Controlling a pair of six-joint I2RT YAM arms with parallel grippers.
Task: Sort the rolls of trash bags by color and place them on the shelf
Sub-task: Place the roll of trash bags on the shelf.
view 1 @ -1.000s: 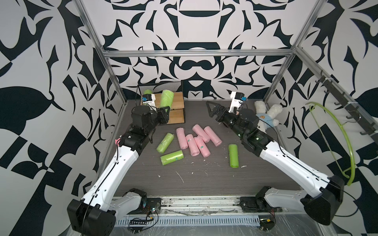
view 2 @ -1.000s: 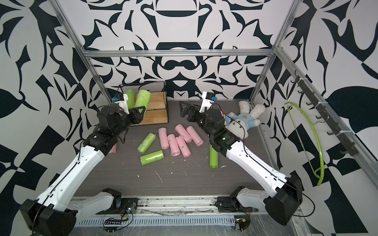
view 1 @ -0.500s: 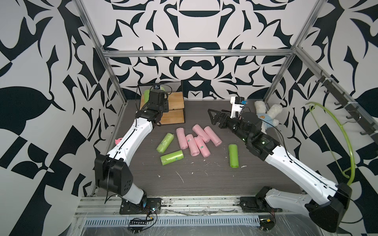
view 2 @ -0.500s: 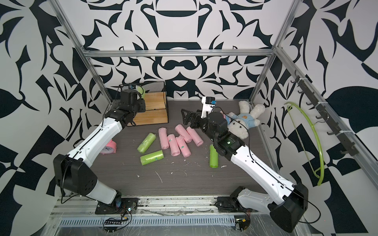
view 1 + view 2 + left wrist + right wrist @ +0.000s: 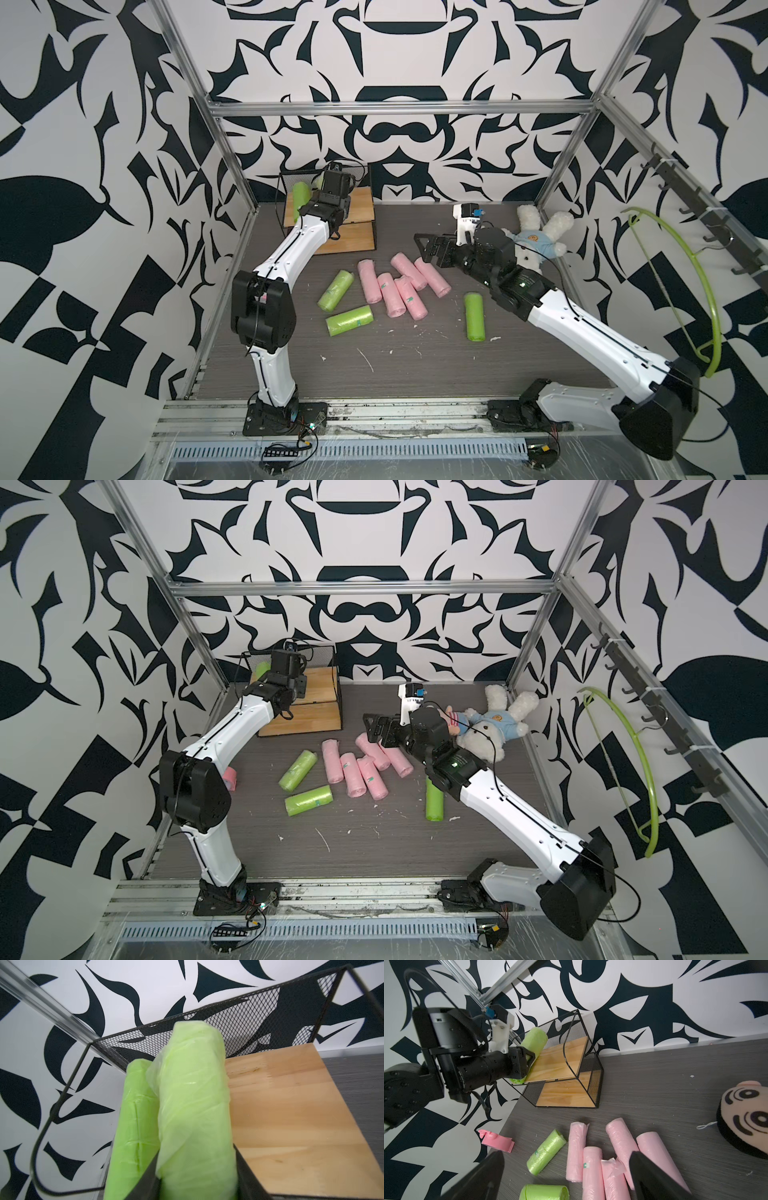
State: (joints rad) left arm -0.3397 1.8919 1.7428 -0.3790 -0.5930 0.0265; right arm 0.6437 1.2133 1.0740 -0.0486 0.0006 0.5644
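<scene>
Grey woodgrain tabletop (image 5: 415, 374), crinkly pink rolls (image 5: 391, 297), lime rolls (image 5: 348, 321), wooden wire-framed shelf (image 5: 362, 207)

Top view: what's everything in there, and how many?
green rolls: five, lime; three on the table, two at the shelf's top board
pink rolls: five, pale pink, mid-table cluster
shelf: one, wood and black wire; back left
plush rabbit: one, white; back right
doll: one, peach-faced; beside rabbit
pink object: one; table's left edge
hanger: one, green; right wall
left arm: one, white; jaws shut on a green roll
right arm: one, white; jaws open above the pink rolls
</scene>
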